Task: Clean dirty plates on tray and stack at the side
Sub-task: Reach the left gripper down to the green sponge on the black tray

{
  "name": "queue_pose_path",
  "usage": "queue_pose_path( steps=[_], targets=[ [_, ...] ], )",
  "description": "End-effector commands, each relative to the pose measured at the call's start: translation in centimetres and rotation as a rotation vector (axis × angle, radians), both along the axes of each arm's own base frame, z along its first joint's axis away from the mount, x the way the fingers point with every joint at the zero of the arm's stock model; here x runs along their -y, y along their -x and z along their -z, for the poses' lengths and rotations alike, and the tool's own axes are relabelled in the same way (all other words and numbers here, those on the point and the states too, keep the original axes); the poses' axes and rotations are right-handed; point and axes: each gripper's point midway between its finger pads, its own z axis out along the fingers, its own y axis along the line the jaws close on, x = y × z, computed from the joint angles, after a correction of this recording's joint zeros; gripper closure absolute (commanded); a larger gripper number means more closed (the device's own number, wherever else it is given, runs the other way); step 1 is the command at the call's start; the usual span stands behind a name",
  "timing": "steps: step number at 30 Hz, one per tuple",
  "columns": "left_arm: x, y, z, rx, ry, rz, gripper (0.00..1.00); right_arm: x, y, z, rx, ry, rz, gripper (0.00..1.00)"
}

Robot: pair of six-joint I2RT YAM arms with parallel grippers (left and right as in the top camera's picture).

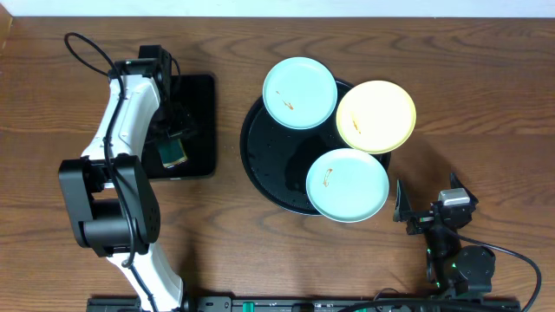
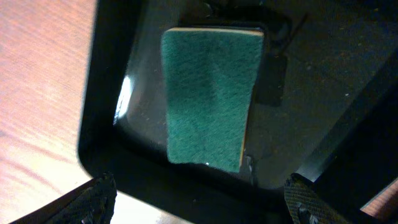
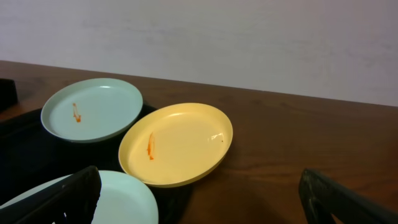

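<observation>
Fingers [image 2: 99,196] of the left gripper [image 2: 200,200] are spread wide and hold nothing. They hang over a green sponge [image 2: 211,96] that lies flat in a black rectangular tray [image 2: 93,124] near the left edge of the bench [image 1: 486,69]. The fingertips are above the sponge and do not touch it.

On the right gripper [image 3: 205,200] the fingers [image 3: 68,196] are also wide apart and empty. It is raised near the front right corner of the bench, facing the plates, close to them but clear of them.

A big round black tray [image 1: 276,165] sits in the middle of the bench with all three plates on it. One pale blue plate [image 1: 299,93] is on the far side, its rim reaching past the tray's far edge. A yellow plate [image 1: 375,115] is on the right side and hangs well out over the bare wood. Another pale blue plate [image 1: 347,184] is on the near right side, also jutting past the rim. Each plate has a small orange smear inside. The three rims come very close to one another, and I cannot tell whether they touch. The tray's bare surface looks glossy and speckled with drops.
</observation>
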Motion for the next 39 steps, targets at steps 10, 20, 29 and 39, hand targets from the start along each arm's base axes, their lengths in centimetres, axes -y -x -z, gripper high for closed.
queue_pose_path(
  steps=[10,20,29,39],
  targets=[
    [0.2,0.8,4.7,0.021,0.021,0.0,0.13,0.2,0.0,0.1,-0.003,0.006,0.009,0.01],
    [-0.1,-0.8,5.5,0.098,0.002,0.007,0.32,0.2,0.0,0.1,-0.003,0.006,0.009,0.01],
    [3.0,-1.9,5.5,0.129,0.168,0.334,0.39,0.2,0.0,0.1,-0.003,0.005,0.009,0.01],
    [0.5,-2.6,5.3,0.136,0.02,0.323,0.4,0.2,0.0,0.1,-0.003,0.006,0.009,0.01]
  ],
)
